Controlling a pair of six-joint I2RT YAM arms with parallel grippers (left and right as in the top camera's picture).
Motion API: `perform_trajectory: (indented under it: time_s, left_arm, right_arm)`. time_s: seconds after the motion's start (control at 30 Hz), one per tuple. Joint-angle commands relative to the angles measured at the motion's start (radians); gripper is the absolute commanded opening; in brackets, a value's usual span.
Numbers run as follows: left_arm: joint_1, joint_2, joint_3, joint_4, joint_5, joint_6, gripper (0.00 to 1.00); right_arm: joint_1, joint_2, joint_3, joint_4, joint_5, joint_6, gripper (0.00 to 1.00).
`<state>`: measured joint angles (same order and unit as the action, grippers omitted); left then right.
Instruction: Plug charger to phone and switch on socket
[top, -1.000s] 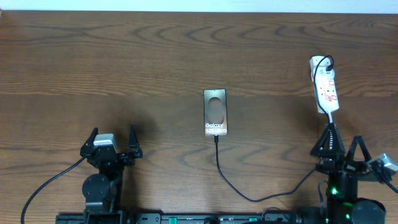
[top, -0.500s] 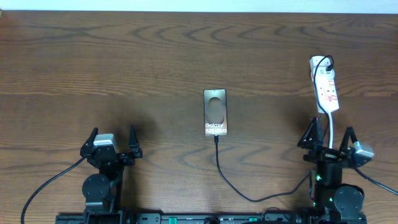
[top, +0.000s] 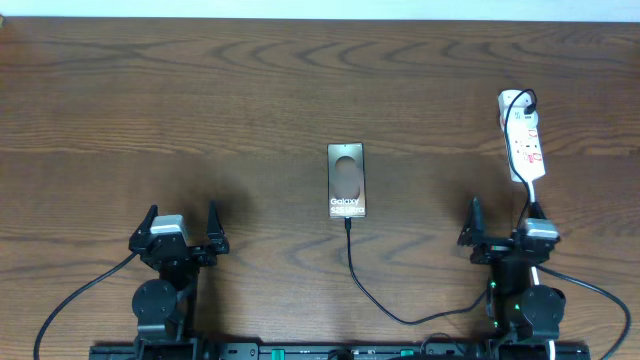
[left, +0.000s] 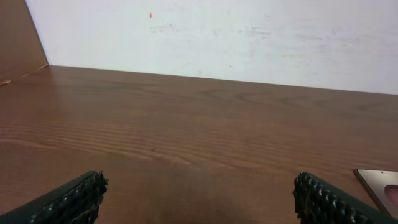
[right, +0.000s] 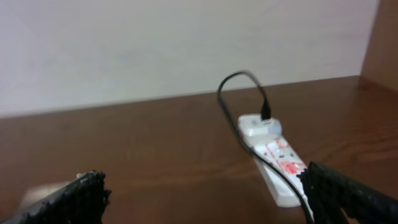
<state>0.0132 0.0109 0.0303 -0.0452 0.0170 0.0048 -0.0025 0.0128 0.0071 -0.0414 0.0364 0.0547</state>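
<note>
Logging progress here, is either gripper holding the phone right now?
No, the phone lies alone mid-table, with the left gripper and right gripper both open and apart from it.

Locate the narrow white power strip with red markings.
Overhead view: the white power strip lies at far right, just beyond the right gripper, well right of the silvery-grey phone.

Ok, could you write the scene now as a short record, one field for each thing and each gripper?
phone: flat on the table, centre, lettering toward the robot
charger: tip at the phone's near edge; cable runs toward the robot, then right
socket: far right; black plug in its far end; switch unreadable
left gripper: open, empty, near left
right gripper: open, empty, near the socket's near end
</note>
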Motion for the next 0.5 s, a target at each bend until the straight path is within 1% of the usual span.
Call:
perform_trajectory:
  time_s: [0.0, 0.47]
  left_arm:
    - [0.003, -0.007, -0.026, -0.024, -0.006, 0.014, 0.98]
    - [0.003, -0.007, -0.026, -0.024, -0.006, 0.014, 0.98]
  right_arm:
    - [-0.015, -0.007, -0.002, -0.033, -0.049, -0.135, 0.99]
    - [-0.036, -0.007, -0.002, -0.033, -0.047, -0.108, 0.99]
